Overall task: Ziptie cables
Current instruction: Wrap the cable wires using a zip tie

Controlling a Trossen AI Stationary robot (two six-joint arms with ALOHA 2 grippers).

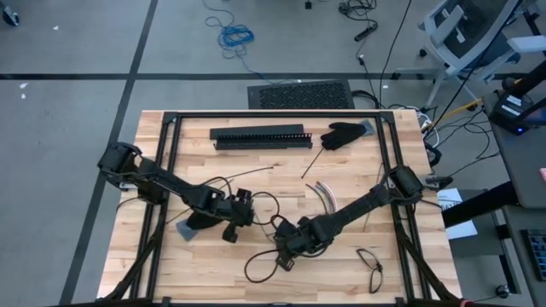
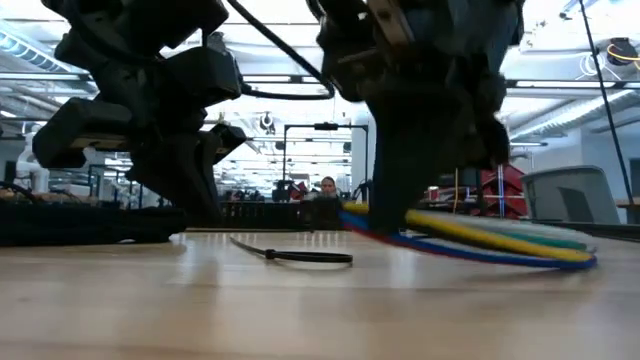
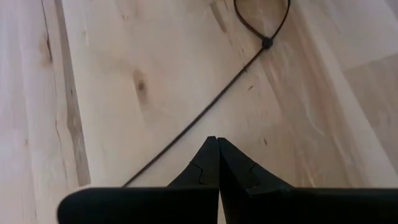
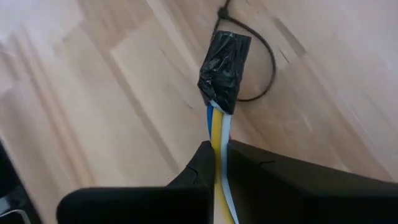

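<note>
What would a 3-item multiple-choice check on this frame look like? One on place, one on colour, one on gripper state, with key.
1. Where does the black slotted bar lie?
A. far side of the table, beside the black glove
B. under the left arm
C. on the floor

2. What colour is the tape wrapping the end of the cables?
A. red
B. black
C. white

3. What is the right gripper doing?
A. open over bare wood
B. shut on nothing
C. shut on the cables

Key: 1 A, the high view shows bar and glove along the far edge. 2 B, the right wrist view shows black tape. 3 C, yellow and blue wires run between its closed fingers.
</note>
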